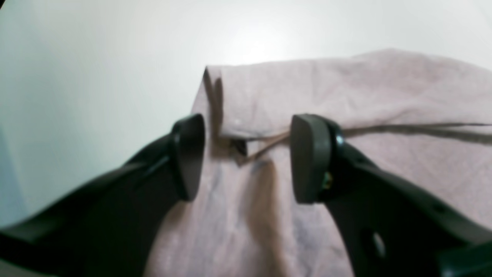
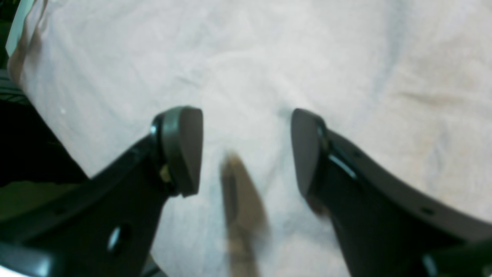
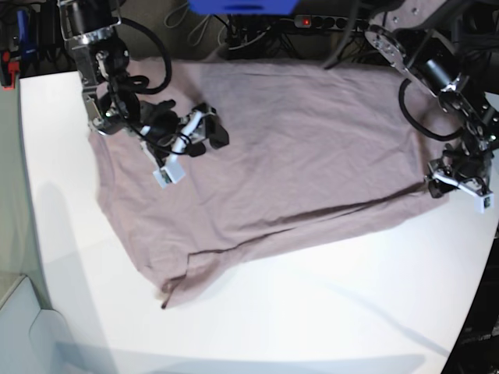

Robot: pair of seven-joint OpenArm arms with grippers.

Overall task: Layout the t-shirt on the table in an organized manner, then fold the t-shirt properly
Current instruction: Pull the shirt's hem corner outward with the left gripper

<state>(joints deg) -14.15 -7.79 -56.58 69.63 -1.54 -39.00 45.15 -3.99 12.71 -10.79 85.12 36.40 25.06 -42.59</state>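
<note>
While the plain dusty-mauve knit t-shirt (image 3: 265, 148) lay spread across the far half of the large, smooth white table (image 3: 327, 304), both arms hovered at its opposite ends. It lay mostly flat but creased, with one edge folded over itself along a long diagonal line and a small point of cloth trailing toward the near side. The left gripper (image 1: 246, 157) sat low at the shirt's corner, at the right edge of the base view, its dark fingers (image 1: 307, 157) standing apart with the doubled corner and hem fold between them; nothing was pinched yet. The right gripper (image 2: 246, 150) hung over the other end of the shirt with its fingers (image 2: 184, 150) parted wide, only open cloth beneath them and nothing held. The step in hand looked like taking hold of the corner to pull the garment straight. To do it well, the left fingers should probably close on the whole corner, catching both layers deep enough that the soft knit would not slip out. The right gripper would likely need to pin or lift its own end so the cloth stretched rather than dragged across the table in a bunch.
</note>
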